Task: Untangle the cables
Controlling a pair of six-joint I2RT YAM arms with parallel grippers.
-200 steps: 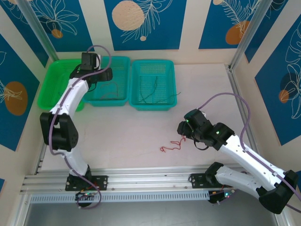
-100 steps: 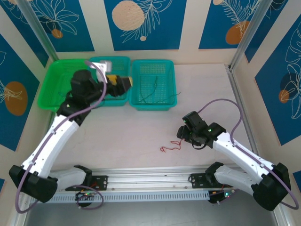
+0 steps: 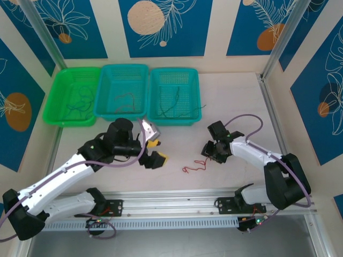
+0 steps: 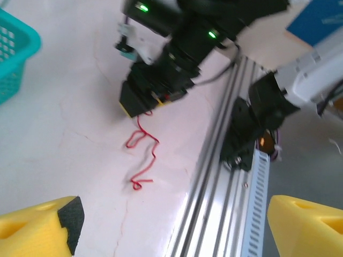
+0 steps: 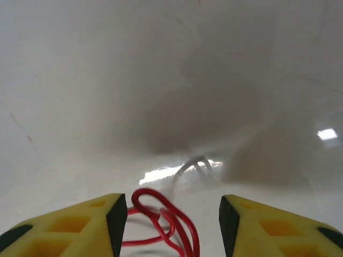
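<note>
1. Nearest, at six o'clock, the aluminium rail [image 3: 171, 206] carries both arm bases, so each arm reaches outward over the table [image 3: 236, 101].
2. Just beyond it, at about five o'clock from the table's middle, the red cable [image 3: 194, 167] lies alone in loose squiggles, apart from the baskets. It looks like the last strand left to sort.
3. The left gripper [image 3: 154, 150] hangs at nine o'clock of that cable, released and wide apart with nothing between its yellow fingers. It faces the cable, probably ready to take the free end.
4. The right gripper [image 3: 209, 158] sits low at one o'clock of the cable. Its jaws straddle the cable's end loops with a gap on each side, so it is not yet clenched, but it seems placed for a pinch.
5. Farthest, from ten to twelve o'clock, three baskets stand side by side, apparently one per colour:
   - The green basket [image 3: 59, 80] holds dark strands [image 3: 80, 101].
   - The middle teal basket [image 3: 126, 67] holds a reddish wire [image 3: 126, 99].
   - The right teal basket [image 3: 174, 70] holds dark green wires [image 3: 171, 101].
</note>
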